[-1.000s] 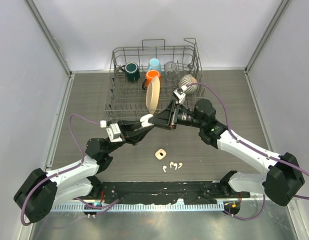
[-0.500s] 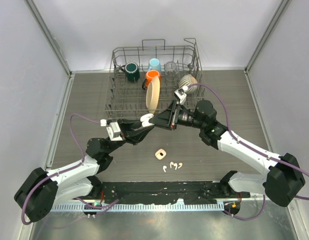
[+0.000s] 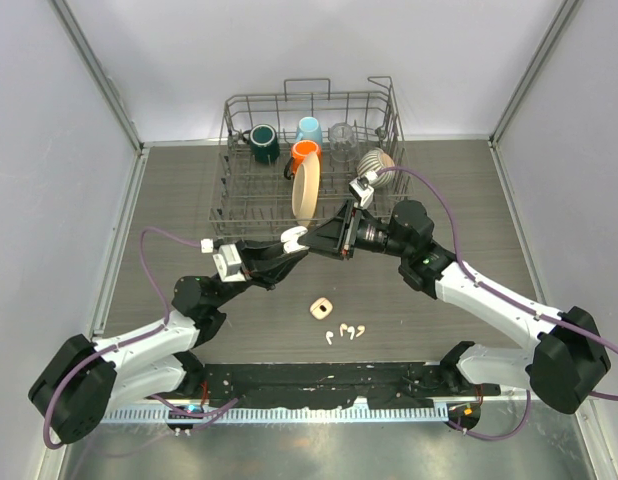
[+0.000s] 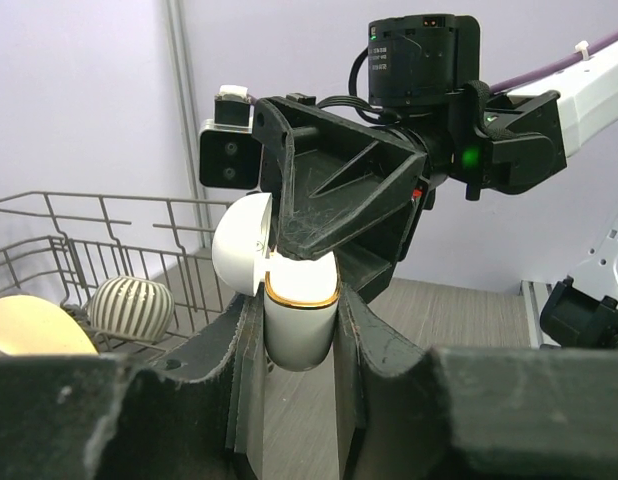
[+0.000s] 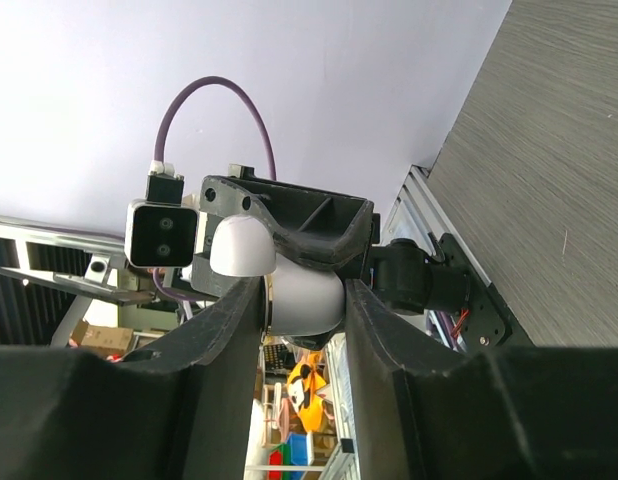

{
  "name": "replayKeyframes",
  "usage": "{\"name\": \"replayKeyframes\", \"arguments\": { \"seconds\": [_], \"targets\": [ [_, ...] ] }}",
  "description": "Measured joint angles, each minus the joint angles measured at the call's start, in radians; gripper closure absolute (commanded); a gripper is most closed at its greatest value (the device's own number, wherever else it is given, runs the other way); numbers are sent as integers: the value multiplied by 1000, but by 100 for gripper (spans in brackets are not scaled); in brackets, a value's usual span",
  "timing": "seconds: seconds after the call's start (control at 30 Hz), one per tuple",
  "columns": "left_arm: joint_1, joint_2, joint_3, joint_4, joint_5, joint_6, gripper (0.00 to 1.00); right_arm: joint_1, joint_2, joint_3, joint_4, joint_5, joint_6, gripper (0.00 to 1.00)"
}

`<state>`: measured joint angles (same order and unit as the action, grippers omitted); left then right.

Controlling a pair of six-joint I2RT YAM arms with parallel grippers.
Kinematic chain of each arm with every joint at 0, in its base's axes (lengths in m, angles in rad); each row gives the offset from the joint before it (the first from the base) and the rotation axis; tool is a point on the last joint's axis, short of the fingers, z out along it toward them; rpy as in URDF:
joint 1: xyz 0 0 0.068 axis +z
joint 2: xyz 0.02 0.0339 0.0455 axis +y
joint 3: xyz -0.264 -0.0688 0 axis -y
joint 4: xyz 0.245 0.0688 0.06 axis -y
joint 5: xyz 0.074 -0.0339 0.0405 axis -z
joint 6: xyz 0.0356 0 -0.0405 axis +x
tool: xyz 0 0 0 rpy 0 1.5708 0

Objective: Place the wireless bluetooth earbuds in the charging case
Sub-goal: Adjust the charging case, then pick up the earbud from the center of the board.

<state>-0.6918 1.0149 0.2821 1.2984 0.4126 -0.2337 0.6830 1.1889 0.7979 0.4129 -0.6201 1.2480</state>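
Holds nearly unmoved since a second ago: clamps white rounded plastic charging case [image 4: 299, 335], lid [image 4: 239, 255] open, aloft in tightly closed left gripper [image 4: 300, 300].
Seems to pinch same case with right gripper [image 5: 302, 292]; leaves tiny white plastic earbuds [image 3: 346, 328] on grey table [image 3: 189, 200], close together.

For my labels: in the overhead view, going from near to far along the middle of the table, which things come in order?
Earbuds, small tan square object, white charging case held above the table, cream plate, orange mug, light blue cup.
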Motion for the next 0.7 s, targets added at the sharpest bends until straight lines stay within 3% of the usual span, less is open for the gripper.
{"name": "replayKeyframes", "arguments": {
  "seconds": [0.1,0.2,0.47,0.7],
  "targets": [
    [0,0,0,-1,-1,6,100,0,0,0,-2,-1,-5,38],
    [0,-1,0,-1,-7,10,100,0,-5,0,-33,-2,-38,29],
    [0,-54,-48,-2,-57,53,100,-69,-89,1,-179,11,-138,27],
    [0,-138,-89,-11,-106,84,100,-103,-226,35,-530,158,-365,29]
  ]
}}
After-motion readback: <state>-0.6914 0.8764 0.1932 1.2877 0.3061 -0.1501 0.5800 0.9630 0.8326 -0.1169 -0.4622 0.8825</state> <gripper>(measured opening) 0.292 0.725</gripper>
